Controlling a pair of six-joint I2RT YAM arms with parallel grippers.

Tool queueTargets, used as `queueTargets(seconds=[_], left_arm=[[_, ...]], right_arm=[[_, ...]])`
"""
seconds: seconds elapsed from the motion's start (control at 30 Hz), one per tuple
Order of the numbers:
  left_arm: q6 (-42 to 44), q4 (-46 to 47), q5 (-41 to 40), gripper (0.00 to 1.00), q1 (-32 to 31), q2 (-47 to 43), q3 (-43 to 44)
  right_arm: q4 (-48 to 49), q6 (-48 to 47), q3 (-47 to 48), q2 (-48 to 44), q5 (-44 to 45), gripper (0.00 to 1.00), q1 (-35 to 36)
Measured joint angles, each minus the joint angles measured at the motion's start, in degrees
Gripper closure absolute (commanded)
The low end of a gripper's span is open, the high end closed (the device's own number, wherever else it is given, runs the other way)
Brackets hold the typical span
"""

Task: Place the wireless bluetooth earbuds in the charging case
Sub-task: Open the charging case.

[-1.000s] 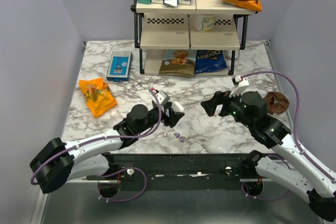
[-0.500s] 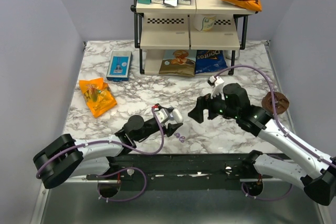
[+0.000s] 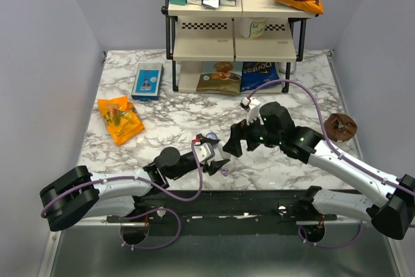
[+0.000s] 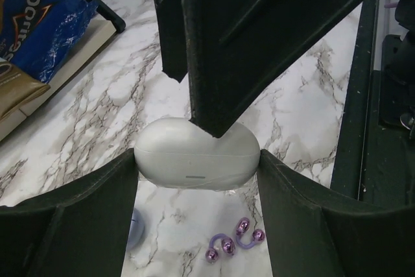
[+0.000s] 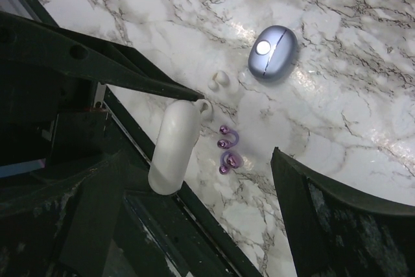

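Two tiny purple wireless bluetooth earbuds (image 4: 235,238) (image 5: 227,150) (image 3: 224,172) lie side by side on the marble near the table's front edge. The lavender-blue charging case (image 5: 272,52) (image 3: 210,138) lies closed just beyond them; only its edge (image 4: 134,231) shows in the left wrist view. My left gripper (image 4: 196,160) (image 3: 211,157) is shut on a white oval case (image 4: 198,154) (image 5: 174,146), held above the marble beside the buds. My right gripper (image 5: 207,180) (image 3: 232,142) hangs open over the buds and touches nothing.
Two small white earbuds (image 5: 218,80) lie beside the lavender case. A shelf rack (image 3: 233,43) with snack bags stands at the back, with a blue box (image 3: 147,80) and an orange bag (image 3: 120,119) at the left and a brown object (image 3: 340,126) at the right. The black rail (image 5: 214,225) borders the front edge.
My left gripper has drawn back toward the front edge with the white case in it. The right arm has swung left, and its open gripper now hangs over the buds.
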Motion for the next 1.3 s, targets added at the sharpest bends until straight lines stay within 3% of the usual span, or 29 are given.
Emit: queueTargets(seconds=[1.3], left_arm=[[1.99, -1.77, -5.31, 1.00, -3.52, -5.60, -0.98]], right_arm=[[-0.24, 2.75, -0.28, -0.31, 3.28, 0.00, 0.48]])
